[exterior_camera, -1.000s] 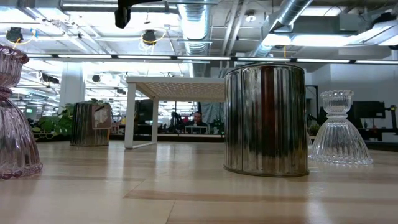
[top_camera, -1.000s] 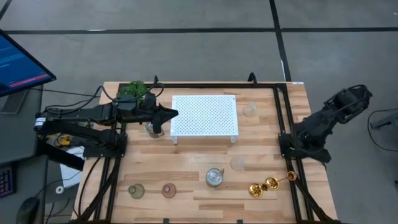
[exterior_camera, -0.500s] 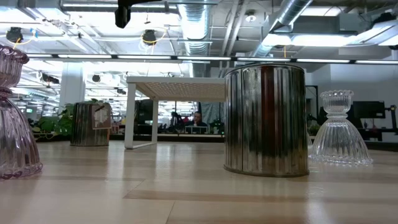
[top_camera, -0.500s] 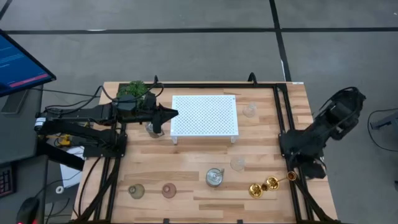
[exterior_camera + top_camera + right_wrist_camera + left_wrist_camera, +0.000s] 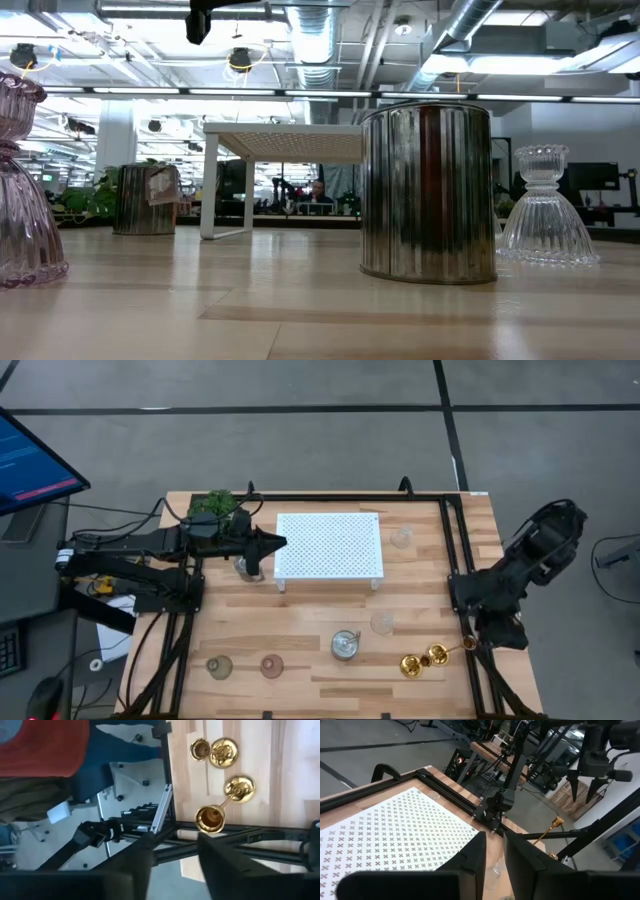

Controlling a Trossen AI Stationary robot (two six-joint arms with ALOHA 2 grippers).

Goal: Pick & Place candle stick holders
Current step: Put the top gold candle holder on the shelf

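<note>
Gold holders (image 5: 432, 657), shiny, one tall and slender, cluster at the high view's lower right. Right gripper (image 5: 503, 632) hangs bent over the table's right edge beside them, fingers apart. Left gripper (image 5: 272, 543), narrowly parted, reaches onto the white stand (image 5: 330, 545), part-hiding a silvery cup (image 5: 246, 567).

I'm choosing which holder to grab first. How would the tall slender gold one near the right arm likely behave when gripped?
The tall gold holder stands upright by the table's edge rail, so a nudge would probably tip it over. Its polished stem looks slippery and thin, and the wide cup end probably makes it top-heavy. The right gripper hangs open above it.
</note>
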